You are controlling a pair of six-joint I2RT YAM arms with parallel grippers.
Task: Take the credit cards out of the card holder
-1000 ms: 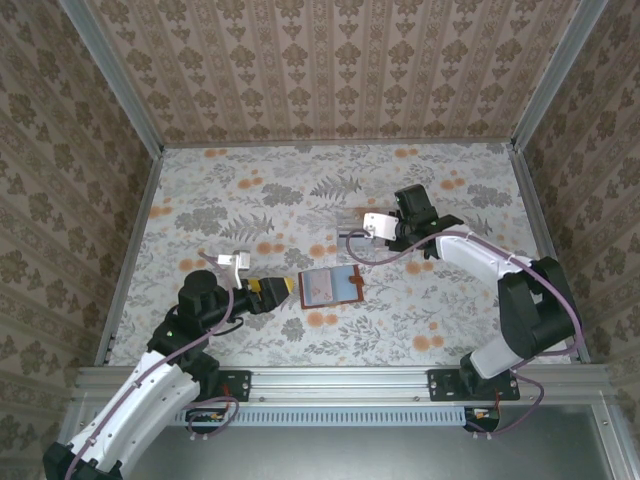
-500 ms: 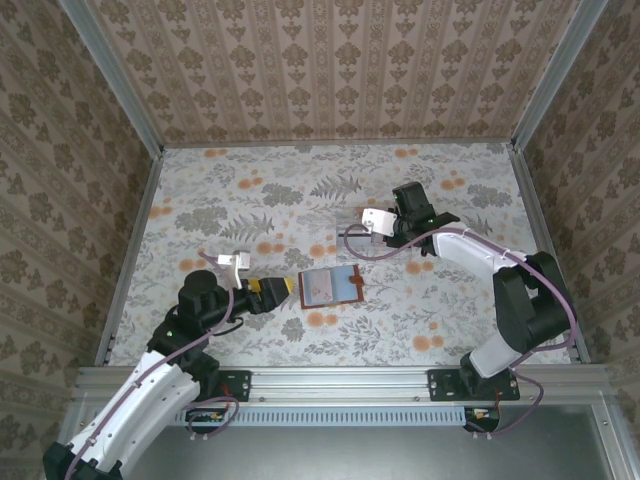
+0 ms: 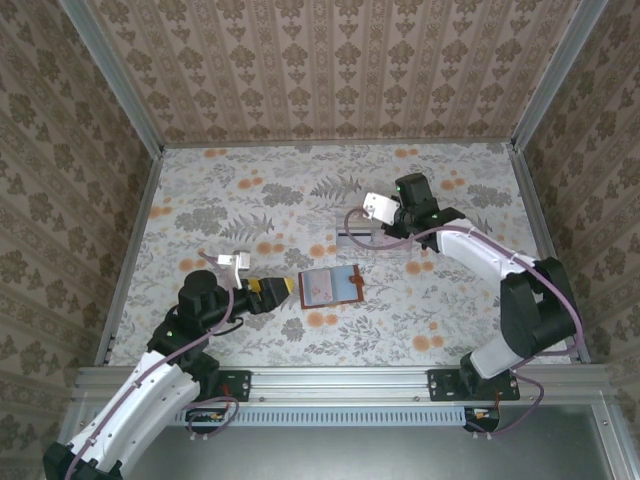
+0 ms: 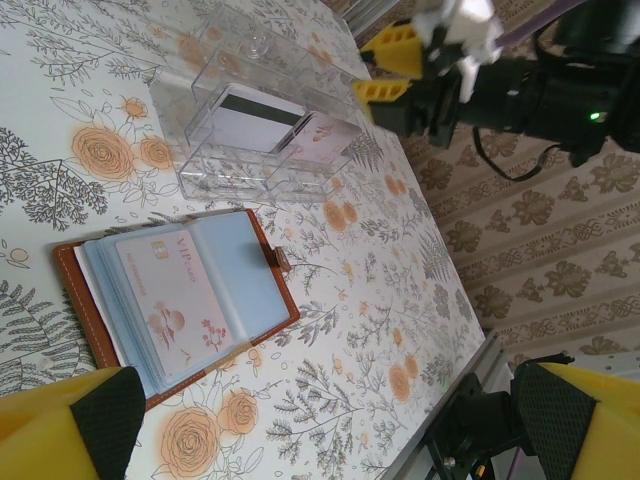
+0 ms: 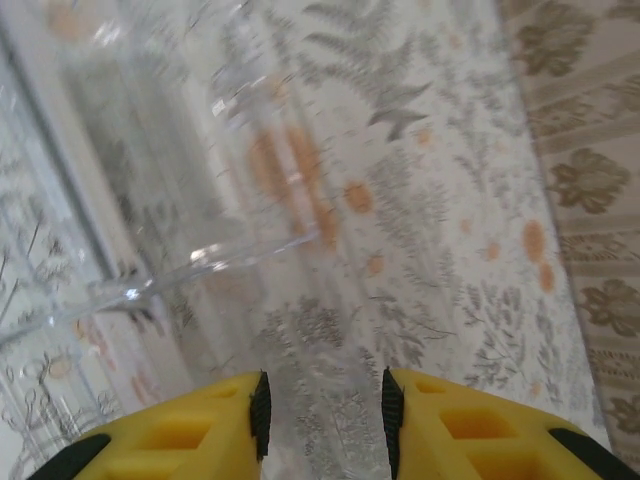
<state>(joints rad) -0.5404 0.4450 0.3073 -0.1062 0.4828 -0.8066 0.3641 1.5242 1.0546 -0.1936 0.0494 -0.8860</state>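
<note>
Card holder lies open & flat mid-surface, brown cover down, grey-blue pockets up. In the left-wrist view one pale pink card w/ a small yellow chip sits in the top pocket. More pocket edges are stacked under it on the holder's left side; can't tell if those hold cards. A small brown tab sticks out from the holder's right edge.

Clear tray sits just beyond the holder, near but not touching, & is split into compartments. A white card w/ dark stripe lies in one. Another pale pink card lies in the compartment next to it.

Left tool: jaws wide, nothing btwn them. It's raised over the surface, pointed at the holder & just short of its left edge.

Right tool: yellow fingers a narrow gap apart, nothing held. It's raised off the surface by the tray's far right end. The right-wrist view is blurred, w/ the tray's clear wall to the left of the fingers & floral surface ahead.

In the top view the right arm's cable loops across over the tray. Patterned walls close in the surface on three sides.
</note>
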